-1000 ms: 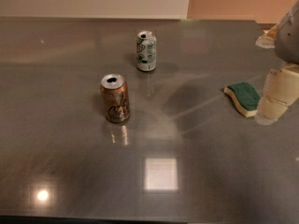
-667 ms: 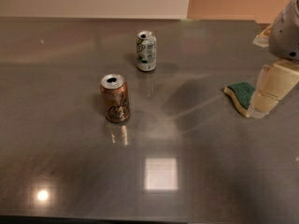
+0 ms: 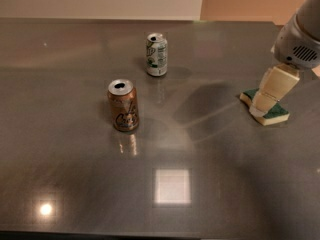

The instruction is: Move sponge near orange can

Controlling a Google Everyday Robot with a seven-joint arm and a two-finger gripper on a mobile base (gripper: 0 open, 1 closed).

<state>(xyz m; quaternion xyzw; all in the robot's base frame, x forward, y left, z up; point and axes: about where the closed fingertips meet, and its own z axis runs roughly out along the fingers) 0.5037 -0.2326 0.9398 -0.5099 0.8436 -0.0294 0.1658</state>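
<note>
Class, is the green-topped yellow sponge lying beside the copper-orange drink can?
No, the sponge lies far right beneath the gripper, well apart from the orange can.

The small rectangular sponge (image 3: pixel 276 115), dark green scouring top over a pale yellow base, lies flat at the right side of the glossy grey tabletop (image 3: pixel 75 184), turned at an angle. Its middle is hidden by the cream-coloured gripper (image 3: pixel 259 109), which is open above it. The copper-orange drink can (image 3: pixel 123 106), with dark script lettering and an opened silver top, stands upright well apart, to the left.
</note>
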